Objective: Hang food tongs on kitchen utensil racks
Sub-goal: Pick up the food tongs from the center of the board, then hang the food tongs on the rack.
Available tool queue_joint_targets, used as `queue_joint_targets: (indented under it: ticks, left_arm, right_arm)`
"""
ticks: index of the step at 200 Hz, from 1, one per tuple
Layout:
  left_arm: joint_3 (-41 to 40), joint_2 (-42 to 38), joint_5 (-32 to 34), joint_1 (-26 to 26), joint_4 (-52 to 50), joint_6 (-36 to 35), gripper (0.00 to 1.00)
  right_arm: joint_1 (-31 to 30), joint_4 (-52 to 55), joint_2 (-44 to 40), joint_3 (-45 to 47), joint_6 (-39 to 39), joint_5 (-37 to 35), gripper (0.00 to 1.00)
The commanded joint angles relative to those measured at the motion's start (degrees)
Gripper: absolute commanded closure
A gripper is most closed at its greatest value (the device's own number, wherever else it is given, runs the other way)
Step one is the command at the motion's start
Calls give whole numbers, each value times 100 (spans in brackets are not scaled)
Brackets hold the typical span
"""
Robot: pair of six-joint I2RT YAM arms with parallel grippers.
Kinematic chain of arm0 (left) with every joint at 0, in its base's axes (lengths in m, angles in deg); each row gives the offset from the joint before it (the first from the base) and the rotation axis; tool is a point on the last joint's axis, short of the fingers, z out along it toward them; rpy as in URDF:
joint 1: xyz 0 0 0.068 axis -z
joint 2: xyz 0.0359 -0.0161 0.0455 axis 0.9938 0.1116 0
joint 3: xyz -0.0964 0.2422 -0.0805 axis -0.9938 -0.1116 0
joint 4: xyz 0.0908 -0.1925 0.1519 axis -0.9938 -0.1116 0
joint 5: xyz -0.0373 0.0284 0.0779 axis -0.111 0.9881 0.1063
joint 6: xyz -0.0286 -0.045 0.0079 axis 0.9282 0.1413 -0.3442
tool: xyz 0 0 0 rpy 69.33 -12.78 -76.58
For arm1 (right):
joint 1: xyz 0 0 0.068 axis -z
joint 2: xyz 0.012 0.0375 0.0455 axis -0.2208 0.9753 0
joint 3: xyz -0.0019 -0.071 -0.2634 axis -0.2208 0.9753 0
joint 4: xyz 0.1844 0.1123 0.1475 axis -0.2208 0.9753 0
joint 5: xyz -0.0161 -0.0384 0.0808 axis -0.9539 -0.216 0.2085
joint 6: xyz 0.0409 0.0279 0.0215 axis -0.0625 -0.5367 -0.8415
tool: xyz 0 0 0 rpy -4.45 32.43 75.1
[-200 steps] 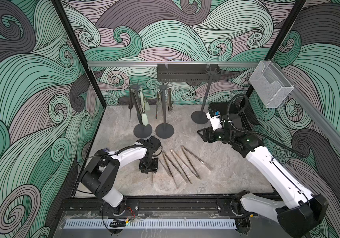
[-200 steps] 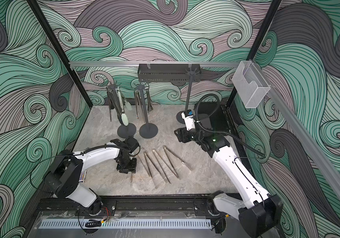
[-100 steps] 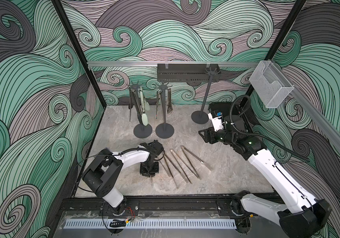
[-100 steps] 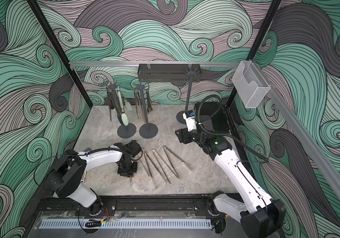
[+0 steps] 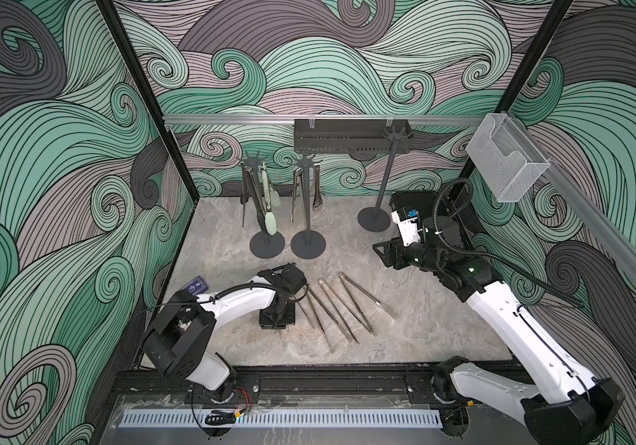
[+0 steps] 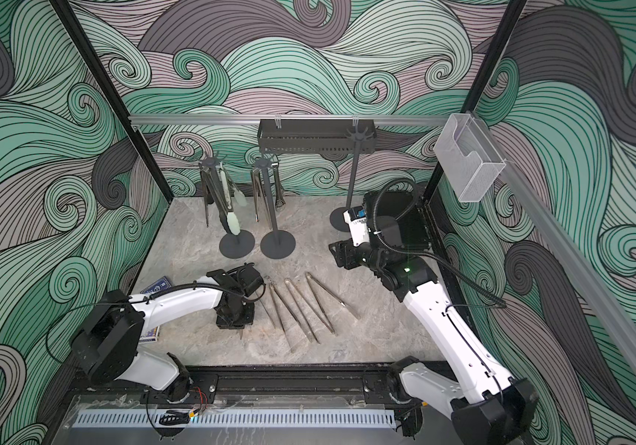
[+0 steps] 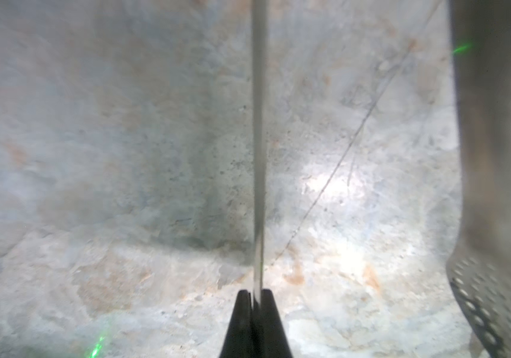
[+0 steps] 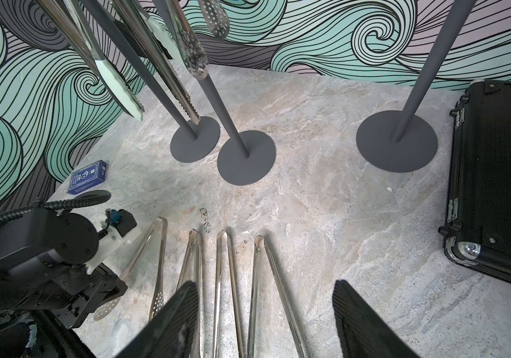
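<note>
Several bare-steel food tongs (image 5: 341, 304) (image 6: 301, 308) lie fanned on the marble table. My left gripper (image 5: 276, 319) (image 7: 255, 293) points down at the leftmost pair (image 8: 158, 248) and is shut on one thin arm of it (image 7: 259, 155). That pair's other arm, with a perforated tip (image 7: 496, 186), lies beside it. My right gripper (image 5: 380, 254) (image 8: 265, 283) hovers open above the table, empty. Three dark grey utensil racks stand at the back: the left rack (image 5: 267, 244) holds pale-green-tipped tongs (image 5: 270, 223), the middle rack (image 5: 308, 244) holds steel tongs (image 5: 315, 192), and the right rack (image 5: 374, 219) is bare.
A black case (image 8: 496, 173) lies at the back right corner behind my right arm. A blue card box (image 8: 87, 176) sits by the left wall. A black perforated shelf (image 5: 347, 140) hangs on the back rail, and a clear mesh box (image 5: 505, 162) on the right rail.
My left gripper has closed onto one arm of the leftmost tongs on the table. The right arm has barely shifted and its jaws stay open.
</note>
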Motion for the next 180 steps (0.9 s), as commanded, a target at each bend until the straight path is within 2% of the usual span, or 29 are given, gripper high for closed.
queue_joint_targets:
  ticks: [1, 43, 81, 140, 180]
  left_arm:
    - [416, -559, 586, 205, -539, 119, 100]
    - [1211, -1174, 1194, 685, -893, -166, 100]
    - [2003, -1368, 1683, 992, -560, -712, 100]
    - [3333, -1038, 2841, 1008, 273, -2060, 100]
    - [4505, -380, 2935, 878, 415, -3063, 100]
  right_arm:
    - [52, -79, -148, 25, -47, -68, 30]
    - [207, -85, -260, -21, -153, -68, 30]
    - [509, -78, -454, -22, -395, -116, 30]
    - [796, -126, -748, 132, -494, -182, 31]
    - [830, -227, -741, 227, -506, -175, 31]
